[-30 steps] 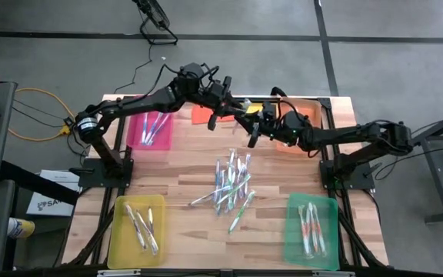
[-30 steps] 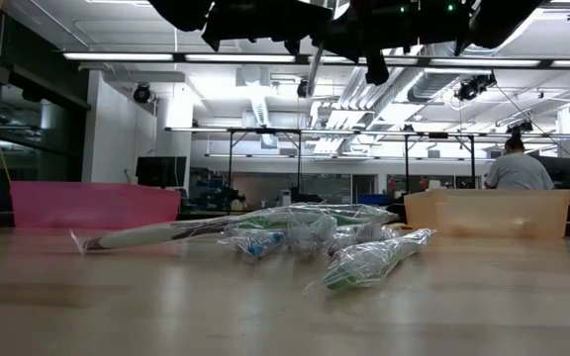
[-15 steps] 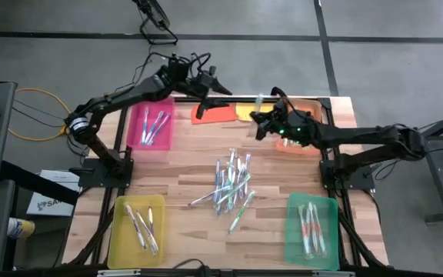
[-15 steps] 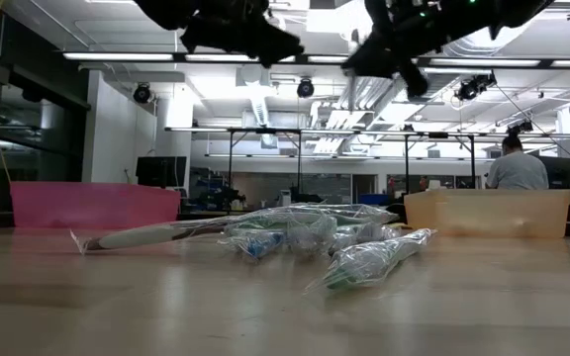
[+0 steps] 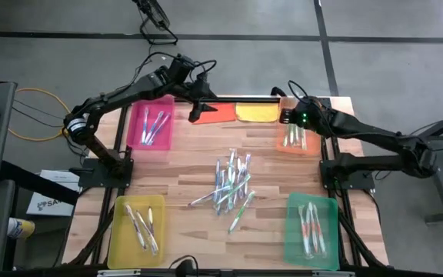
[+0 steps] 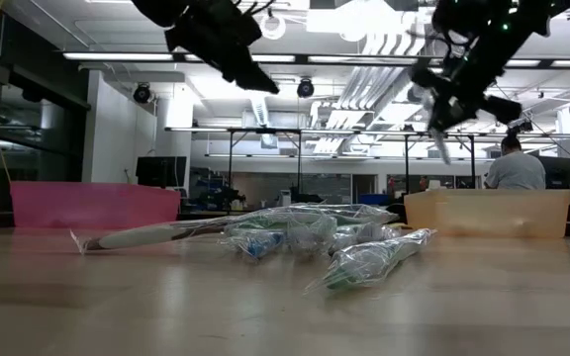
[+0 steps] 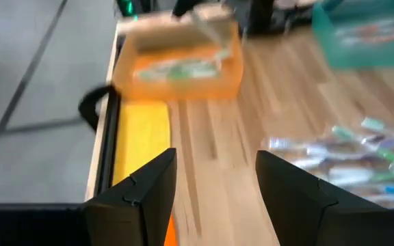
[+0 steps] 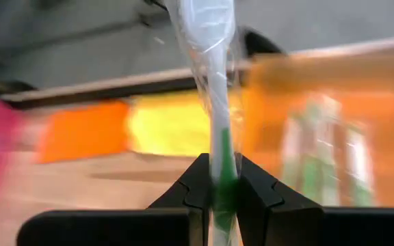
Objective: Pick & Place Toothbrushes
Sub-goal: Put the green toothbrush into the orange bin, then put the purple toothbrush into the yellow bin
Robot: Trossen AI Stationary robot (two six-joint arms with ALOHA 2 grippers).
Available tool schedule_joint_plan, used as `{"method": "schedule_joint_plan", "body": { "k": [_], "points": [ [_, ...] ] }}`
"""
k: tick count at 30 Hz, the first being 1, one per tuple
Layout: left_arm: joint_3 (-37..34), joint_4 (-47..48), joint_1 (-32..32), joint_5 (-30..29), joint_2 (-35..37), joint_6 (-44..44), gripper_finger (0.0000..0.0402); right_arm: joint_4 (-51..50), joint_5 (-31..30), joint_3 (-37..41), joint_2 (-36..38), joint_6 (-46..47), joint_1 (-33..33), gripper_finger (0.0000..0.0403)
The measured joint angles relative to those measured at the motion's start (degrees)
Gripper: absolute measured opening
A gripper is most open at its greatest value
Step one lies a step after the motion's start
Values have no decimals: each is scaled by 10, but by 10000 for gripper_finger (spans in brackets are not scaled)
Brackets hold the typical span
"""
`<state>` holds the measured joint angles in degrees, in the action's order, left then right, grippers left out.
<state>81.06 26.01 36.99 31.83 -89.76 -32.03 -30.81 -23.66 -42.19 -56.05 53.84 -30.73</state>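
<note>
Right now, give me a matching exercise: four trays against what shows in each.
Things:
1. pink tray
2. yellow tray
3. green tray
4. orange tray

Places:
A. near right corner of the table
B. far left, next to the left arm
C. far right, under the right gripper, which holds a green toothbrush
D. near left corner

Pairs: 1-B, 2-D, 3-A, 4-C
</note>
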Motion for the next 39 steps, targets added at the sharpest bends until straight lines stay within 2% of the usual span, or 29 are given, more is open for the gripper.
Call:
{"method": "schedule_joint_plan", "body": {
  "k": [4, 7, 17, 22, 25, 29, 39],
  "points": [
    [0, 71, 1, -51, 0, -14, 195, -75, 21, 0, -3, 2, -41, 33],
    [-3, 118, -6, -68, -2, -28, 195, -103, 28, 0, -3, 1, -60, 37],
    [-66, 131, -84, -95, -5, -22, 195, -144, 35, 0, -3, -1, -77, 171],
    [-87, 132, -140, -108, -5, 22, 195, -155, 94, 0, 3, -36, -77, 216],
    [-97, 131, -180, -115, -5, 51, 195, -154, 135, 0, 17, -62, -70, 224],
    [-110, 131, -241, -144, -5, 89, 195, -154, 160, 0, 45, -79, -48, 222],
    [-126, 130, -378, -289, -5, 272, 195, -157, 164, 0, 133, -87, 61, 213]
  ]
}}
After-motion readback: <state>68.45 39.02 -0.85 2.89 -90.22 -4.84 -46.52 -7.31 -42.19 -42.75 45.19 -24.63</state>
